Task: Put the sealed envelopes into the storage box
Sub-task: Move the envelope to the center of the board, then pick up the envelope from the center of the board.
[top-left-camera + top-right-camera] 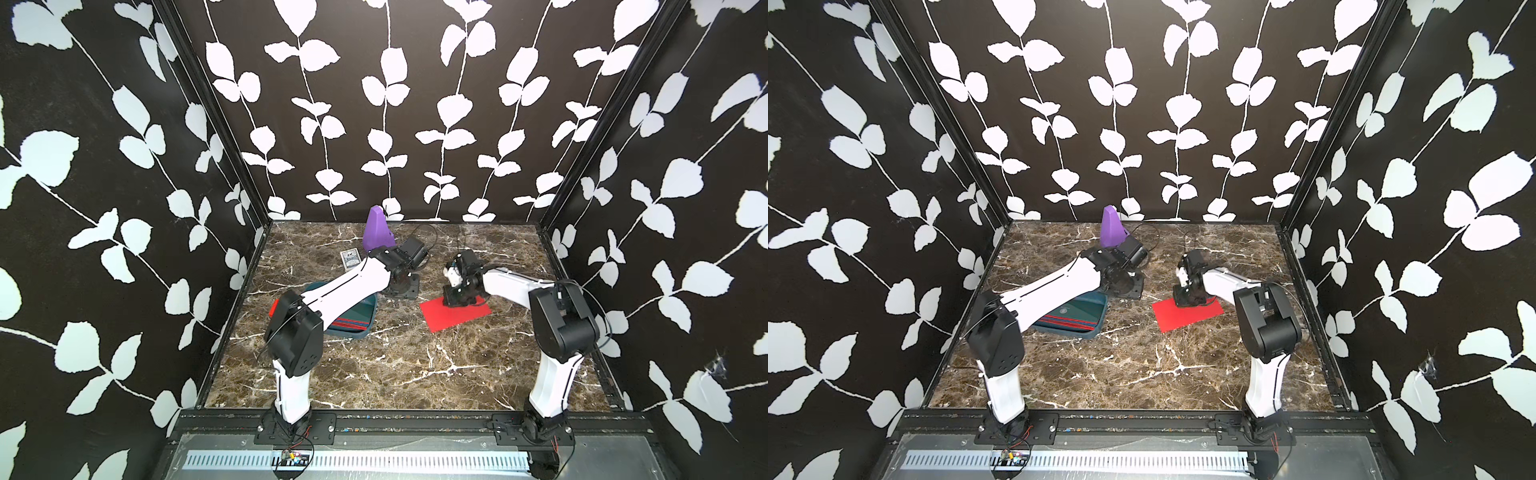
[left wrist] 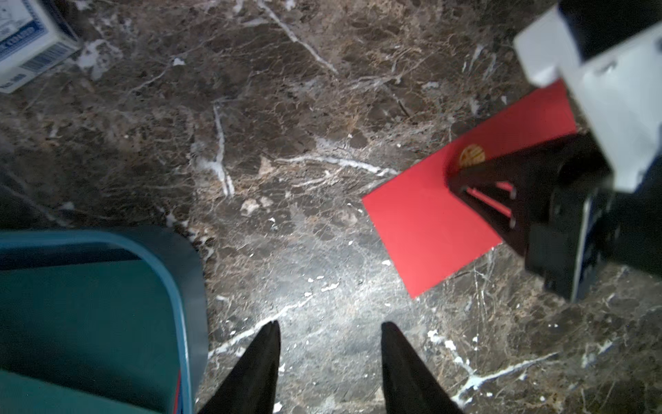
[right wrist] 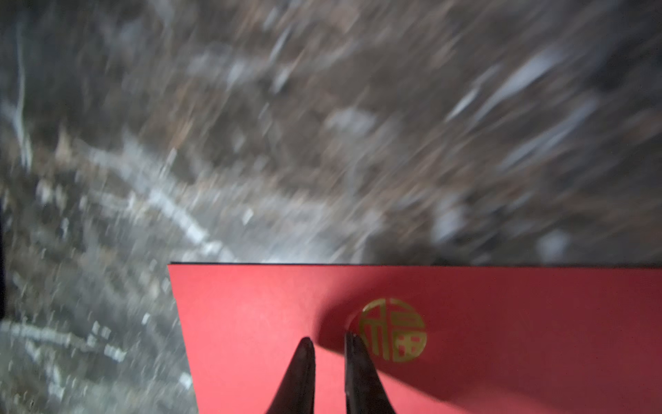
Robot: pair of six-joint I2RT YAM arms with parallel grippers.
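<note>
A red envelope (image 1: pixel 453 318) (image 1: pixel 1183 316) (image 2: pixel 426 222) with a gold emblem (image 3: pixel 393 329) is right of centre on the marble. My right gripper (image 1: pixel 457 300) (image 1: pixel 1188 300) (image 3: pixel 327 340) is nearly shut over its middle; the envelope looks sharp in the right wrist view while the table behind it is blurred. The teal storage box (image 1: pixel 371 320) (image 1: pixel 1090 332) (image 2: pixel 195 286) lies at the left and holds a dark green envelope (image 1: pixel 1077 309) (image 2: pixel 89 304) with red and blue stripes. My left gripper (image 1: pixel 400 291) (image 1: pixel 1128 289) (image 2: pixel 329 326) hangs open over bare marble beside the box.
A purple pyramid (image 1: pixel 376 230) (image 1: pixel 1112 228) stands at the back. A white card pack (image 1: pixel 351 258) (image 2: pixel 25 43) lies near it. A small red block (image 1: pixel 273 309) shows behind the left arm's elbow. Patterned walls close in three sides.
</note>
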